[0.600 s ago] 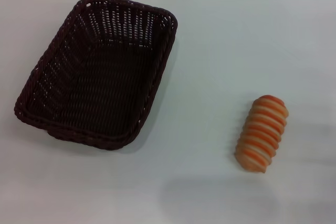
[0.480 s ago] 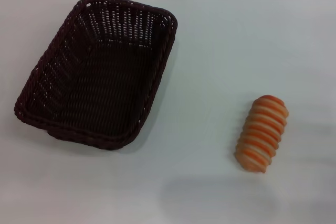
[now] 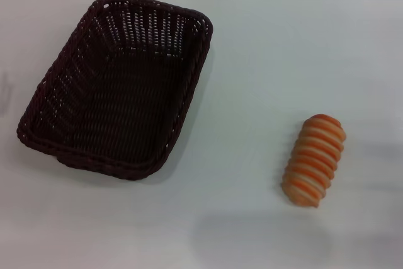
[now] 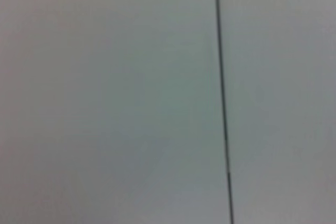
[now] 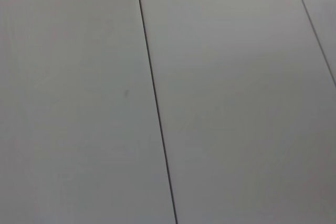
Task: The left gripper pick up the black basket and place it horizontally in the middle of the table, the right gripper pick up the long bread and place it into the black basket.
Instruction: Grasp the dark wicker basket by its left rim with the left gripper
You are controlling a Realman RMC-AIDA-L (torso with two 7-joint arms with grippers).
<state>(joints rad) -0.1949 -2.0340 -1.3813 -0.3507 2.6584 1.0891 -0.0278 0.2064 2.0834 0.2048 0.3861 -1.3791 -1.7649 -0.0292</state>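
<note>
Head view, black basket (image 3: 116, 86) left, long bread (image 3: 314, 160) right, grippers unseen.

We find neither of our arms in the head view: no wrist, no link and no finger enters that frame from any edge. Our left wrist camera shows none of the left gripper, not even a fingertip at the frame's border. Our right wrist camera likewise shows no part of the right gripper. With both out of sight, we cannot tell how either arm is posed or whether its fingers are spread or closed.
</note>
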